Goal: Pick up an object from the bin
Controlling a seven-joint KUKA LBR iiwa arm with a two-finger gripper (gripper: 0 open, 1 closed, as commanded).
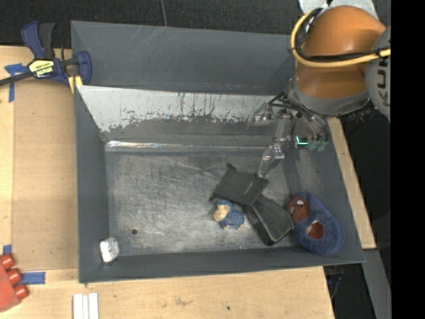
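Observation:
My gripper [270, 157] hangs in the bin's right half, near the back wall, with nothing seen in it. Just below and left of its tip lies a flat black pouch [239, 187], tilted. A second black piece with a rounded edge [271, 219] lies against the pouch's lower right side. A small blue and yellow soft toy [229, 216] rests at the pouch's lower left edge. To the right, in the bin's front right corner, lies a blue plush thing with two brown spots [317, 227].
A small white lump [109, 248] sits in the front left corner, and a tiny dark speck [135, 231] lies near it. The arm's orange cover hangs over the bin's back right corner.

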